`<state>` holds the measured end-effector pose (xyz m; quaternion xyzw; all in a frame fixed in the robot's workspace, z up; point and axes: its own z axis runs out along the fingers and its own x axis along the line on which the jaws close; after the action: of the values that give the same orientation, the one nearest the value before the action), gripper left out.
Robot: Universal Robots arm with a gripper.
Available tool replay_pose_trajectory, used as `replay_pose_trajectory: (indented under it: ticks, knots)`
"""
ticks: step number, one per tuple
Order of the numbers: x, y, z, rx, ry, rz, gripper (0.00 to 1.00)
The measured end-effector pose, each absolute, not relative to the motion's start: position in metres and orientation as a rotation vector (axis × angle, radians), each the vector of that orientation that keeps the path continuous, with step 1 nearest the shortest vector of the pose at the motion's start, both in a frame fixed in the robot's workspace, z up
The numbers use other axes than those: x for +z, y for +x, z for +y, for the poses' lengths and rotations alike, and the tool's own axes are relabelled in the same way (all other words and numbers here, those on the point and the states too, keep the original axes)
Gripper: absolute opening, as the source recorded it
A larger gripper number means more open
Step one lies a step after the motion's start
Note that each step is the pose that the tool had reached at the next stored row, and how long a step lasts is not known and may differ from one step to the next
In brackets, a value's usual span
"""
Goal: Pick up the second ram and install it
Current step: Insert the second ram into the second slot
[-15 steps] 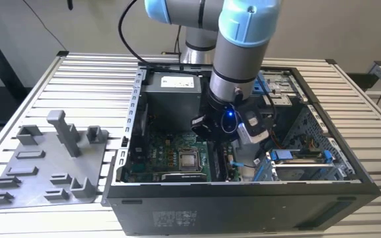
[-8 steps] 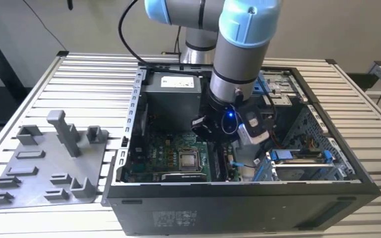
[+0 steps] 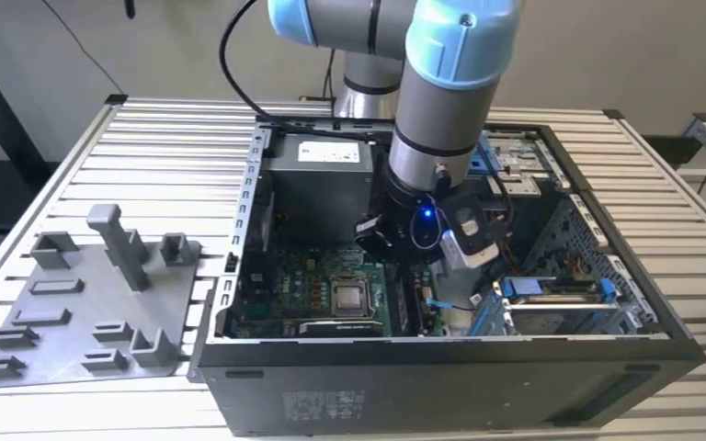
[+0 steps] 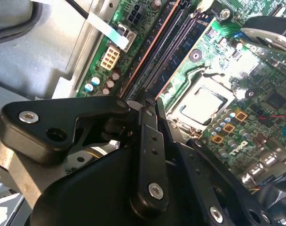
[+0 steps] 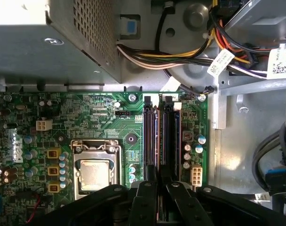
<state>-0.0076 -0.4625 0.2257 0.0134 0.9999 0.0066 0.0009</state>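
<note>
1. Nearest the lens in the second wrist view is the black gripper (image 4: pixel 150 101), its linkage arms and bolts taking up the lower half of that picture. Its fingers (image 4: pixel 147 141) are drawn close together, pointing down at the memory slots.
2. In the first wrist view the gripper (image 5: pixel 158 186) sits directly over the near end of the slots. I cannot tell whether anything is pinched between the fingertips.
3. The second ram (image 5: pixel 175 136), a long thin dark board, stands on edge in a memory slot, just beside another stick (image 5: pixel 154 136). In the second wrist view it runs diagonally away from the fingertips (image 4: pixel 154 52).
4. Beside the slots sits the square metal processor socket (image 5: pixel 95 172) on the green motherboard (image 5: pixel 86 113).
5. In the exterior view the grey and blue arm (image 3: pixel 445 101) reaches down into an open black computer case (image 3: pixel 451 377) lying on a slatted metal table (image 3: pixel 144 147).
6. A grey plastic fixture tray (image 3: pixel 84 312) lies on the table at the exterior view's left, well apart from the gripper.
</note>
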Motion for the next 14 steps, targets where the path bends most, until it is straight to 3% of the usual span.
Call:
replay_pose_trajectory:
  ticks: [14]
  knots:
    - [0.2200, -0.0076, -0.4624, 0.024, 0.037, 3.140, 0.14]
